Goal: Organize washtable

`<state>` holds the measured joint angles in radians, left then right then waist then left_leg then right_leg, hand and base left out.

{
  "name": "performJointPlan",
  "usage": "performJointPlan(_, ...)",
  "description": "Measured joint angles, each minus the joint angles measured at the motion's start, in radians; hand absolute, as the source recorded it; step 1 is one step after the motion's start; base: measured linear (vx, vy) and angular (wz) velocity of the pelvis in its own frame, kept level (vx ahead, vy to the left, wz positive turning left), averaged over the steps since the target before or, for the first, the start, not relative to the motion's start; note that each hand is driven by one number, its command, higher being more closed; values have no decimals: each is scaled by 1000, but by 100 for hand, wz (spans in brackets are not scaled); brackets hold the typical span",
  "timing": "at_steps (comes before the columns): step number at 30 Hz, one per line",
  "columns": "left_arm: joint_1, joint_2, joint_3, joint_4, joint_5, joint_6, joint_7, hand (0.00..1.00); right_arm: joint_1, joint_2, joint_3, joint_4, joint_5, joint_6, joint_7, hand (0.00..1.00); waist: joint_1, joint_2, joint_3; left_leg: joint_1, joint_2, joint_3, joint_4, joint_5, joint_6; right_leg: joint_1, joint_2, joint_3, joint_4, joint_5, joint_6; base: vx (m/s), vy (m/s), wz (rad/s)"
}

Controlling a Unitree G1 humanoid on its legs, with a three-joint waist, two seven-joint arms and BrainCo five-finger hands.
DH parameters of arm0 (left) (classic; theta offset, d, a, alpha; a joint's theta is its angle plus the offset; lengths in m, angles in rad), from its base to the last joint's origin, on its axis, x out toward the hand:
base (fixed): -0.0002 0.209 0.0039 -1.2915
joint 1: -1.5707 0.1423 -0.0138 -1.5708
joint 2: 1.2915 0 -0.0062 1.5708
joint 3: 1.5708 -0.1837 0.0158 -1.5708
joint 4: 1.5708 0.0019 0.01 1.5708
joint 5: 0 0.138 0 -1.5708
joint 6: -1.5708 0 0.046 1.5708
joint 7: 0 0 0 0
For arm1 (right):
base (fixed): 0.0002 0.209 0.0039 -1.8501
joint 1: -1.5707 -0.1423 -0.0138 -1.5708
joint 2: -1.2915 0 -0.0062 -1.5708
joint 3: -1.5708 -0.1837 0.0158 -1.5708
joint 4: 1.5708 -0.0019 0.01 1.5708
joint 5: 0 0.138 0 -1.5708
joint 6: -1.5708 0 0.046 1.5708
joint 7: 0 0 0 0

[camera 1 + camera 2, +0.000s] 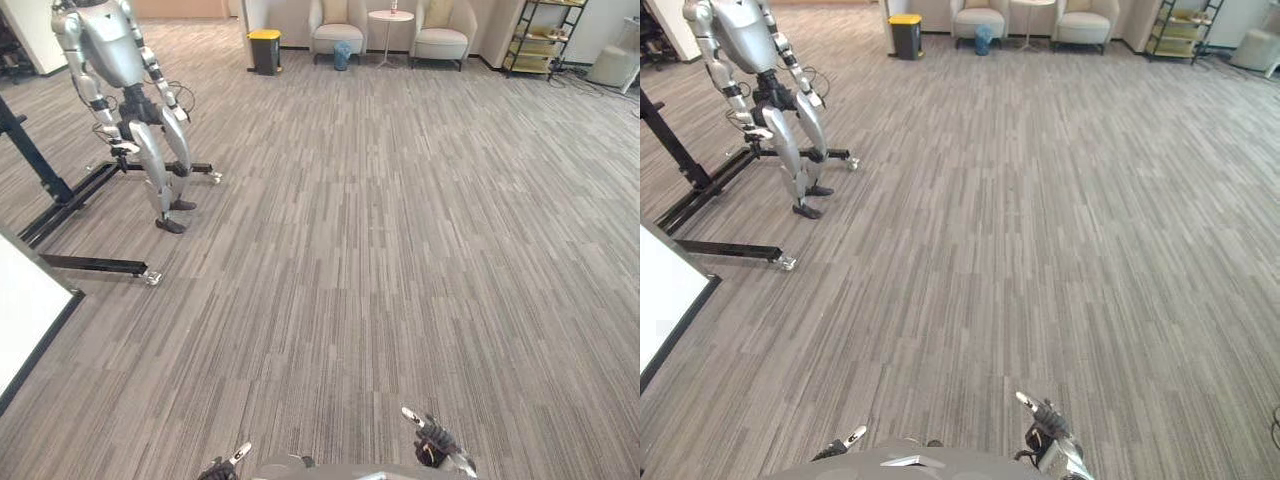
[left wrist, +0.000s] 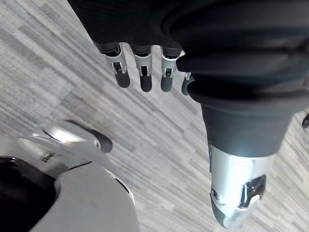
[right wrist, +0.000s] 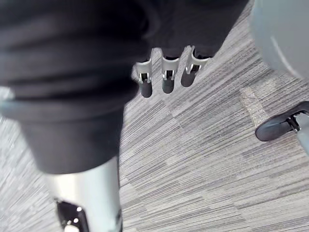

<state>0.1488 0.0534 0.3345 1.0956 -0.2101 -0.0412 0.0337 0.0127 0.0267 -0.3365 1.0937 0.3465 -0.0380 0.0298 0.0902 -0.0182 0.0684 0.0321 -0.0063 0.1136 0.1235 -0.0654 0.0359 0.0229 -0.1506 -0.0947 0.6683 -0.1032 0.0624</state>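
The left hand (image 2: 140, 72) hangs low over the grey striped carpet (image 1: 400, 250), fingers straight and relaxed, holding nothing. The right hand (image 3: 167, 77) hangs the same way, loose and empty. Further out on the left, a white board (image 1: 25, 310) lies near a black wheeled stand (image 1: 70, 195), with another silver robot (image 1: 120, 60) beside it. Along the far wall are a yellow-lidded bin (image 1: 265, 50), two armchairs (image 1: 338, 30) and a shelf (image 1: 545, 40).
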Motion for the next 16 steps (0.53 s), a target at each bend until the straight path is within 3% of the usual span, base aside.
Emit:
performJointPlan(2,2,2,1,-1,0,0,0,0,1,5,-17,1,-16,5,8,0,3,-4,0,34,7,-2,-13,-2,2,-24,-4,-7,56,-58,-5,94,-18,8)
performJointPlan(3,2,1,1,0,0,0,0,0,2,5,-18,1,-16,5,11,0,2,1,-1,55,19,-8,-22,-3,1,-25,-4,-25,35,-100,-9,-43,-28,13)
performJointPlan(5,0,-3,6,-2,0,-1,-3,0,3,4,-19,2,-22,6,11,0,2,5,-4,59,41,-20,-29,-13,-15,-22,-4,-43,-68,-122,-12,-208,-4,18)
performJointPlan(7,4,-5,24,-7,-1,-1,-4,0,3,5,-22,7,-22,6,12,0,4,-4,-10,46,48,-29,-18,-43,-33,-19,-10,-44,-216,-59,-4,-237,-70,6)
performJointPlan(8,6,-4,37,-8,0,-2,-4,0,8,9,-31,9,-23,7,12,0,3,-17,-21,45,43,-35,-20,-43,-48,-14,-21,-40,-295,0,12,-91,-194,-1)
performJointPlan(11,19,-11,42,-7,0,-3,-3,0,22,14,-31,9,-26,8,12,0,7,-20,-53,38,59,-44,-61,-18,-85,43,2,-67,-445,-20,27,-37,-251,-2)
performJointPlan(12,12,-11,55,5,-1,-4,-1,0,22,19,-33,9,-32,8,11,0,3,-37,-61,31,58,-57,-92,14,-108,61,10,-94,-521,-42,32,-41,-249,15)
performJointPlan(14,10,-18,53,4,-1,-4,1,0,26,8,-43,8,-34,5,10,0,-5,-24,-68,48,56,-121,-150,58,-112,57,23,-128,-527,-43,25,-18,-191,42)
performJointPlan(16,6,-20,49,3,-11,-8,4,0,31,-1,-61,25,-34,6,10,0,-1,-23,-68,53,76,-174,-189,89,-140,86,46,-177,-551,-38,18,8,-122,59)
